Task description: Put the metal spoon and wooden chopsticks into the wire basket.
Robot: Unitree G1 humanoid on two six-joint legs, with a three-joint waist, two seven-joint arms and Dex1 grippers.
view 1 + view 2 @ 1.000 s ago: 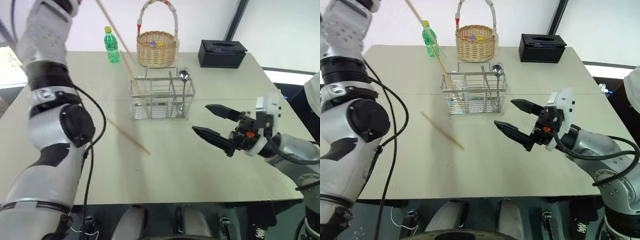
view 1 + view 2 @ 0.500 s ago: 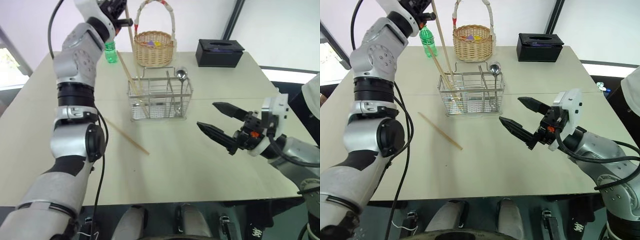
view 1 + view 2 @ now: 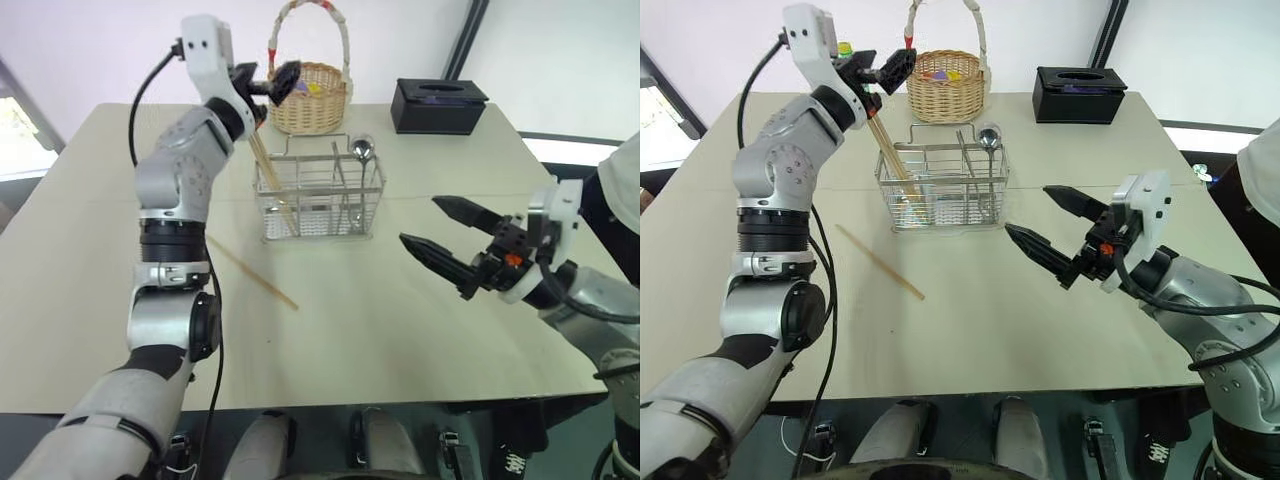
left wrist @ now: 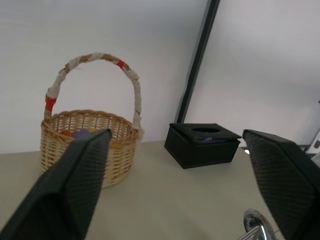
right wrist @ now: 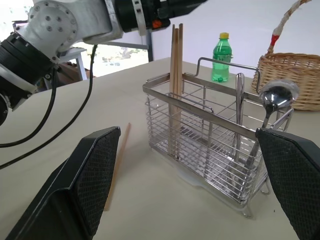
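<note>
So the wire basket is sitting mid-table with the metal spoon already standing in its right-hand section, bowl up and poking over the rim. Two wooden chopsticks are leaning together in the left section, and a third chopstick is lying flat on the table in front and to the left of the basket, well apart from it.

The left gripper is hovering above the basket's left end with its fingers spread wide and nothing in them. The right gripper is hanging off to the basket's right, jaws gaping too, also empty.

That loose stick looks like the fiddly bit: light, stiff, thin, lying flush on the surface, so it'll probably roll or skid if nudged. I'd pinch it around the middle so it isn't tipping.

Count: one spoon, three chopsticks that I can make out, one wire basket. Behind are a wicker basket, a green bottle and a black tissue box, one of each.
</note>
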